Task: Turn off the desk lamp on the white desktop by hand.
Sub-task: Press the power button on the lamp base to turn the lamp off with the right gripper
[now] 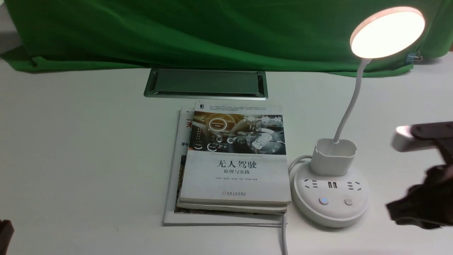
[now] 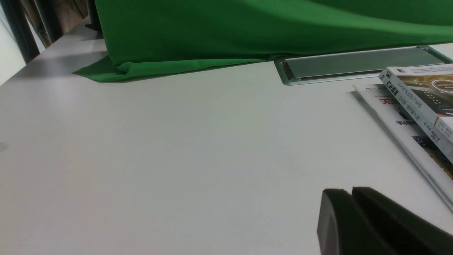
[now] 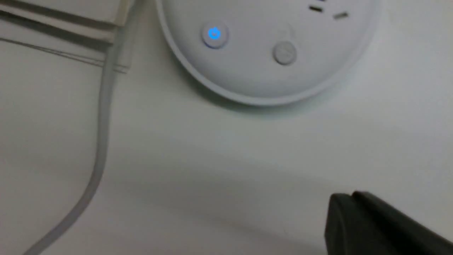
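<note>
The desk lamp (image 1: 331, 193) stands on the white desktop (image 1: 88, 152) at the right, its disc head (image 1: 387, 32) glowing. Its round base carries a blue-lit button (image 1: 323, 201) and a plain grey button (image 1: 348, 202); both show in the right wrist view, blue (image 3: 214, 34) and grey (image 3: 284, 53). My right gripper (image 1: 393, 209) is blurred, just right of the base and apart from it. In its wrist view the right gripper (image 3: 348, 198) is shut and empty, short of the base (image 3: 254, 81). My left gripper (image 2: 348, 193) is shut and empty, low over bare desktop.
A stack of books (image 1: 233, 163) lies left of the lamp base, not touching it. The lamp's white cable (image 1: 284, 233) runs toward the front edge. A silver-framed hatch (image 1: 206, 83) sits behind the books. A green cloth (image 1: 212, 32) backs the desk.
</note>
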Tool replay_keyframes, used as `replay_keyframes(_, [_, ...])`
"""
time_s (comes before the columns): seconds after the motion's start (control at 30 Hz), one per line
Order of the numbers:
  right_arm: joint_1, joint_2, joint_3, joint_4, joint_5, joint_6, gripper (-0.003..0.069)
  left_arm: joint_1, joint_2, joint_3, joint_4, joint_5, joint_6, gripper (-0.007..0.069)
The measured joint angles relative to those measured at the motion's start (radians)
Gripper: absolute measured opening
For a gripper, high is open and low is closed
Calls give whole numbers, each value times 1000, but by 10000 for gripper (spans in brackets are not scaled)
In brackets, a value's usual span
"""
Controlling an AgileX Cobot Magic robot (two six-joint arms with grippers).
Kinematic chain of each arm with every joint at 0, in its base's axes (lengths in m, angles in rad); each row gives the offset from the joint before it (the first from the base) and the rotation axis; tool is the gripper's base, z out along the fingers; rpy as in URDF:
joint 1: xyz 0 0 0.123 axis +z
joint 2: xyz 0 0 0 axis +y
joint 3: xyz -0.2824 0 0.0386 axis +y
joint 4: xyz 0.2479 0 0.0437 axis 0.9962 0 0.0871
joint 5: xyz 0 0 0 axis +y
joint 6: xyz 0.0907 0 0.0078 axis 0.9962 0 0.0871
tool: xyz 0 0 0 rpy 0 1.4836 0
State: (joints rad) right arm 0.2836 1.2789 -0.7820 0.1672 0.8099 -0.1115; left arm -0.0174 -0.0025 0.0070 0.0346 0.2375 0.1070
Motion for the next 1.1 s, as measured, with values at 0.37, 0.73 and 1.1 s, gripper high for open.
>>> replay_keyframes(0.37, [60,181,-125,-52,-67,37,36,0,0,0,0,0,0,20])
replay_keyframes(0.73, [60,302,-169,-61,-83,51,36,0,0,0,0,0,0,20])
replay_keyframes(1.1, [60,348,-169,-34,-134,64,36,0,0,0,0,0,0,20])
